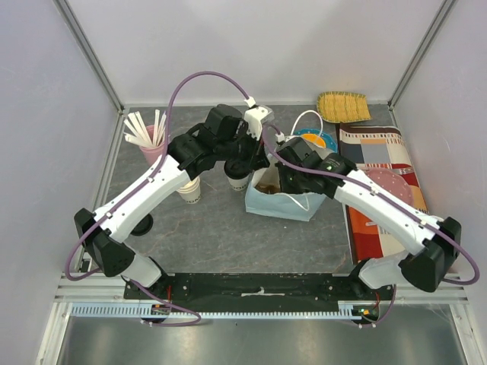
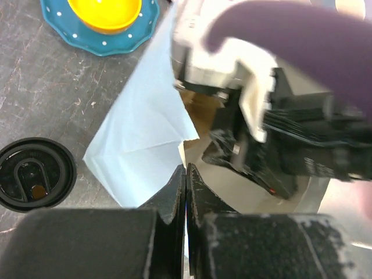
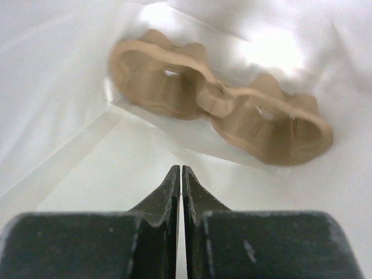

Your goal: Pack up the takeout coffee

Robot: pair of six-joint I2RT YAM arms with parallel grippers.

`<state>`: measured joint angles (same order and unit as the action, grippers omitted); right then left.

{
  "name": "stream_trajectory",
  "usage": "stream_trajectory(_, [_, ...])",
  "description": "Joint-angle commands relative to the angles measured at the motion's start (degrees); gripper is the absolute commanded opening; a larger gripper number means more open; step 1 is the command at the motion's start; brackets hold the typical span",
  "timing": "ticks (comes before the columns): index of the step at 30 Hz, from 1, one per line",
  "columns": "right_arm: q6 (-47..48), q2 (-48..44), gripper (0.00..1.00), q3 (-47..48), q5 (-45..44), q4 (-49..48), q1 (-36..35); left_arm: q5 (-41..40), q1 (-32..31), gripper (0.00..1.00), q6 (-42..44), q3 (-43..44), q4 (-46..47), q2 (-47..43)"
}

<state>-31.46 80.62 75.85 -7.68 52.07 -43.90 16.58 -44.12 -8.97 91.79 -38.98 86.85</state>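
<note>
The takeout coffee [image 2: 36, 174], a white cup with a black lid, stands on the table just left of the pale blue paper bag [image 2: 145, 116]. The top view shows the coffee [image 1: 237, 181] partly under my left arm. My left gripper [image 2: 186, 170] is shut on the bag's left rim, with the paper edge running between its fingers. My right gripper [image 3: 181, 170] reaches down inside the bag. Its jaws stand together with only a hairline slit and hold nothing. A brown cardboard cup carrier [image 3: 221, 107] lies on the bag's floor just beyond the right fingertips.
Stacked lidless cups [image 1: 190, 190] and a pink cup of white sticks [image 1: 152, 144] stand left of the coffee. A teal plate [image 2: 64, 32] with a yellow bowl [image 2: 104, 11] sits behind the bag. A patterned cloth [image 1: 380, 148] and a pink plate [image 1: 389, 186] lie to the right.
</note>
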Motion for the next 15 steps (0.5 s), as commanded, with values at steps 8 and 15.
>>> stream_trajectory(8, [5.19,-8.46,0.24,10.01,4.79,1.09,-1.89,2.50,-0.18,0.02,-3.42,0.23,2.07,1.83])
stream_trajectory(15, [5.27,-10.48,0.31,13.08,1.27,4.87,-1.89,3.81,-0.27,0.02,-3.42,1.29,4.18,4.03])
